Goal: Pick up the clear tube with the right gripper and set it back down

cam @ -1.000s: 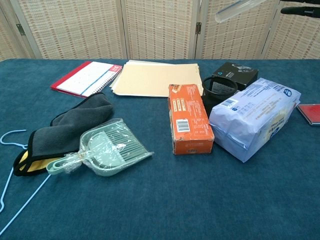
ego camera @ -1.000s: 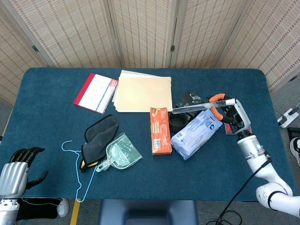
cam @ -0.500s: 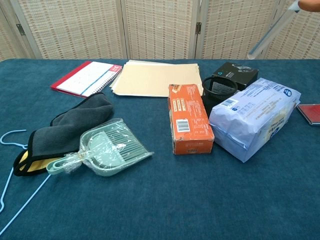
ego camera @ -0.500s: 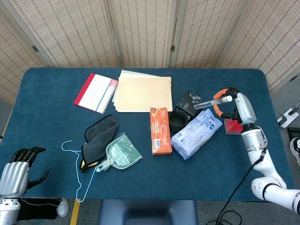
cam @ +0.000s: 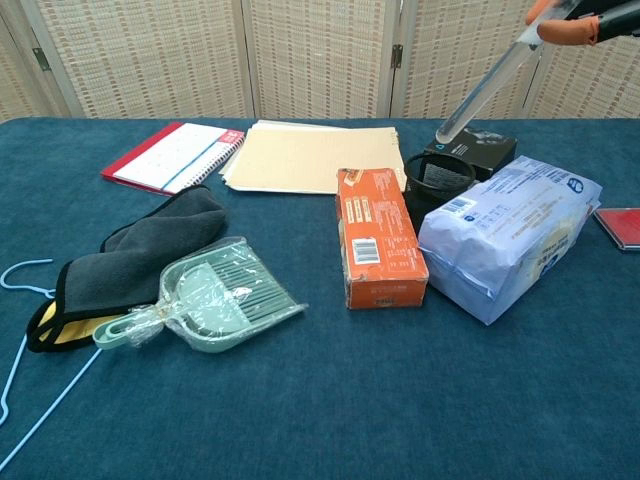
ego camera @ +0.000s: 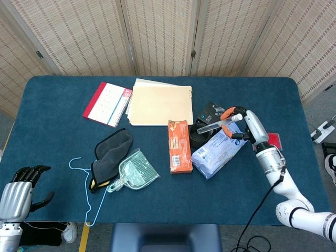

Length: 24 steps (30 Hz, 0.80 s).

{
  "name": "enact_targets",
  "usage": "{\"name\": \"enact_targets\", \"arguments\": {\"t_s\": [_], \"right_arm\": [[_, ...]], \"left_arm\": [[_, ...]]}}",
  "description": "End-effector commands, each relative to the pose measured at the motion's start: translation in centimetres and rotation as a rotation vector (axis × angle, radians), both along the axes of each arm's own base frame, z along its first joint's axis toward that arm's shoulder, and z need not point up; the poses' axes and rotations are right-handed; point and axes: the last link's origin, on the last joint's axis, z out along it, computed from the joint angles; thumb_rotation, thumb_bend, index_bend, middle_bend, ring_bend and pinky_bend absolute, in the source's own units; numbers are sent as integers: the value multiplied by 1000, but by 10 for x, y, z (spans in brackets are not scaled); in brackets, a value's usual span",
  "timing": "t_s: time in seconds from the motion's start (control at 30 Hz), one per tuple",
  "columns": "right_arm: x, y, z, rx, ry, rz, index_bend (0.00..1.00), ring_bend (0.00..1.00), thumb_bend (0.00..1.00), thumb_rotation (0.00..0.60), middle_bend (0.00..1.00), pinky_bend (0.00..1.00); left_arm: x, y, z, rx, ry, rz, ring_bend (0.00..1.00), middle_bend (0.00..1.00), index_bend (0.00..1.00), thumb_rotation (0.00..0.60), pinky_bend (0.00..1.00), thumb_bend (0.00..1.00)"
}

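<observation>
In the head view, the right hand [ego camera: 242, 122] is raised over the right part of the blue table [ego camera: 52, 105], its orange-tipped fingers [ego camera: 229, 112] closed around the upper end of the clear tube [ego camera: 210, 125]. The tube slants down and to the left from that grip, its free end hanging above the black mesh cup [ego camera: 198, 137] and clear of the table. Just below the hand lies the blue-and-white packet [ego camera: 218, 149], with the black box [ego camera: 212, 112] behind the cup and the orange box [ego camera: 179, 146] to the cup's left. A small red item [ego camera: 275, 139] peeks out beside the right wrist. Farther left sit the manila folders [ego camera: 160, 102], the red notebook [ego camera: 107, 103], the dark cloth [ego camera: 111, 152], the green dustpan [ego camera: 134, 171] and the light blue hanger [ego camera: 84, 184]. The left hand [ego camera: 21, 190] hovers over the lower left corner of the table, holding nothing, its dark fingers loosely curled and apart. In the chest view, only the orange fingertips of the right hand [cam: 575, 22] show at the top right, pinching the clear tube, which runs diagonally down to a tip in the air just above the black box and behind the mesh cup.
</observation>
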Motion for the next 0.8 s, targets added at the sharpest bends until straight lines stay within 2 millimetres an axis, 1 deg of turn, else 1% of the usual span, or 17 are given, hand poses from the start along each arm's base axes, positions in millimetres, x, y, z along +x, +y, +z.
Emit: {"name": "enact_targets", "arguments": {"t_s": [0.03, 0.2, 0.4, 0.67, 0.8], "right_arm": [[2, -9, 1, 1, 89, -3, 734, 218, 346, 600, 473, 121], [9, -13, -3, 15, 145, 3, 734, 218, 345, 600, 472, 121], [14, -20, -14, 32, 186, 2, 734, 218, 345, 600, 471, 121], [19, -28, -49, 77, 201, -6, 734, 218, 346, 600, 470, 121], [15, -30, -64, 84, 215, -20, 734, 218, 346, 600, 462, 121]], "left_arm": [[0, 0, 0, 0, -1, 1, 283, 292, 286, 600, 222, 265], [0, 0, -1, -1, -2, 1, 283, 292, 287, 600, 222, 264], [-1, 0, -2, -2, -2, 4, 283, 292, 287, 600, 222, 264], [-2, -1, -4, -8, -4, 5, 283, 291, 286, 600, 222, 265], [-4, -2, -2, -3, -5, 14, 283, 291, 287, 600, 223, 265]]}}
